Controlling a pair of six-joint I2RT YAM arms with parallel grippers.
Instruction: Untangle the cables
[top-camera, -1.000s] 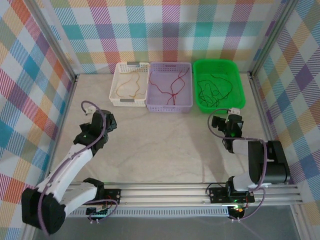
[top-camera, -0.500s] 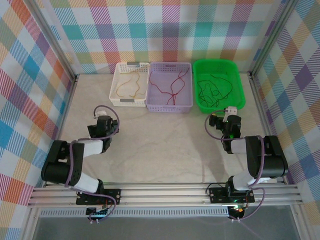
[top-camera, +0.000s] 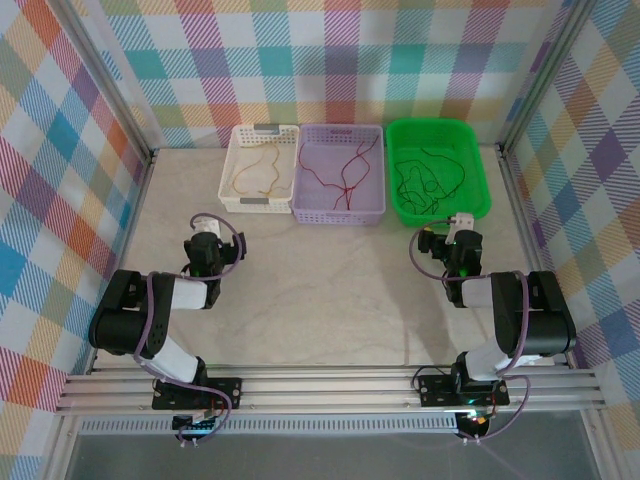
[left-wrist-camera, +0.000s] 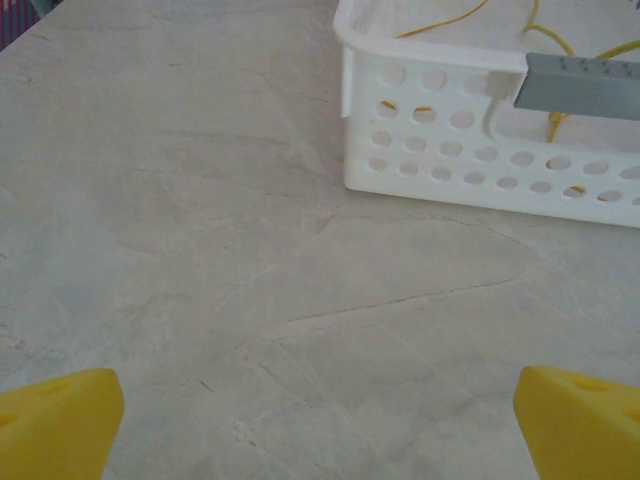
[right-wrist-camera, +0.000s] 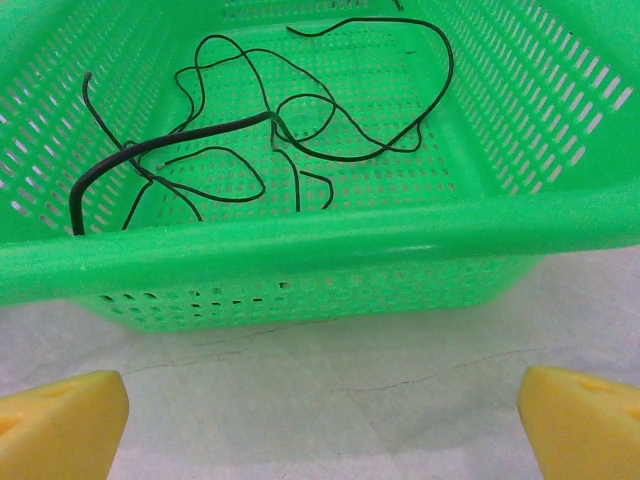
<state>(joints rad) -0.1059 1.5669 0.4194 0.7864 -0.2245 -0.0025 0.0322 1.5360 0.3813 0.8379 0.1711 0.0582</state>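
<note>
**Left gripper** (left-wrist-camera: 318, 412): yellow fingertips (left-wrist-camera: 58, 420) spread wide and holding nothing, low over the bare tabletop (left-wrist-camera: 200, 250), short of the white basket.

**Right gripper** (right-wrist-camera: 322, 412): likewise spread and holding nothing, just short of the green basket's near rim.

**White basket** (left-wrist-camera: 450, 150): holds the yellow-orange cables (left-wrist-camera: 440, 22), loosely curled.

**Lilac basket** (top-camera: 340, 205): holds the red cables (top-camera: 345, 170), between the other two baskets.

**Green basket** (right-wrist-camera: 300, 245): holds the black cables (right-wrist-camera: 300, 130), looping over one another.

**Step in hand**: sorting by colour looks complete, with one colour per basket and both arms reaching out towards the baskets. Probably only a check of the black loops is left. That would call for reaching over the rim and lifting one strand clear.

**Hard to make out**:
- Whether the black strands are knotted or merely overlapping cannot be told.
- The same holds for where the red strands cross.
- The white basket is cut off at the frame's top and right edges.
- The marks on its grey label (left-wrist-camera: 585, 85) are too small to read.
</note>
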